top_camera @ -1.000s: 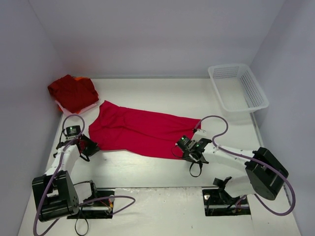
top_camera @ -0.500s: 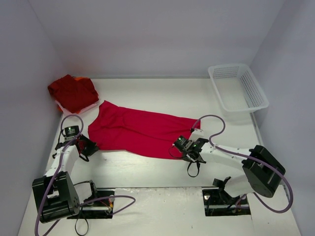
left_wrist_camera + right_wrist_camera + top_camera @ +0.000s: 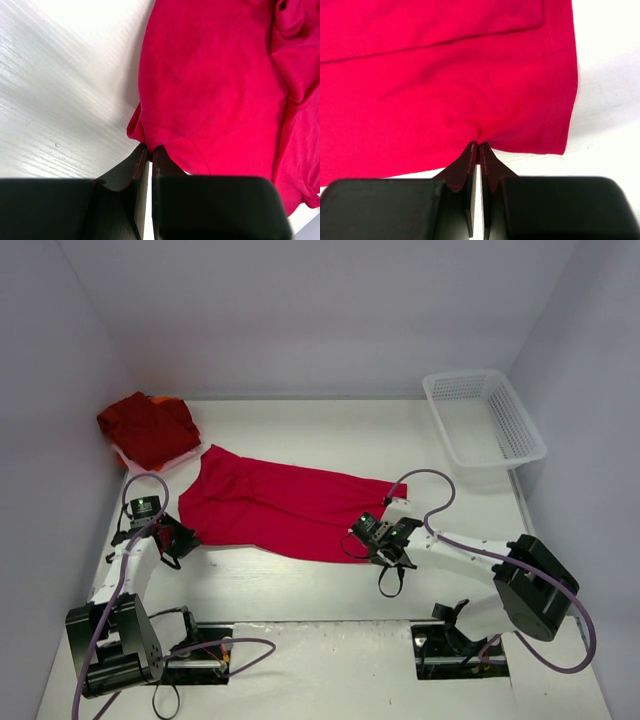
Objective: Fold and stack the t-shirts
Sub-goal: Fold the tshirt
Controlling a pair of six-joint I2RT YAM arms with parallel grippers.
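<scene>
A bright red t-shirt (image 3: 280,505) lies folded lengthwise across the middle of the table. My left gripper (image 3: 183,536) is shut on its near left corner; in the left wrist view the jaws pinch the cloth's edge (image 3: 148,148). My right gripper (image 3: 366,536) is shut on the shirt's near right edge; in the right wrist view the cloth puckers at the fingertips (image 3: 478,145). A darker red folded t-shirt (image 3: 148,427) sits at the far left corner.
A white mesh basket (image 3: 485,423) stands at the far right. Walls close in the table on the left, back and right. A purple cable (image 3: 430,485) loops above my right arm. The arm bases are at the near edge.
My right gripper has slid slightly left along the shirt's near edge, still holding it. My left gripper has barely moved.
</scene>
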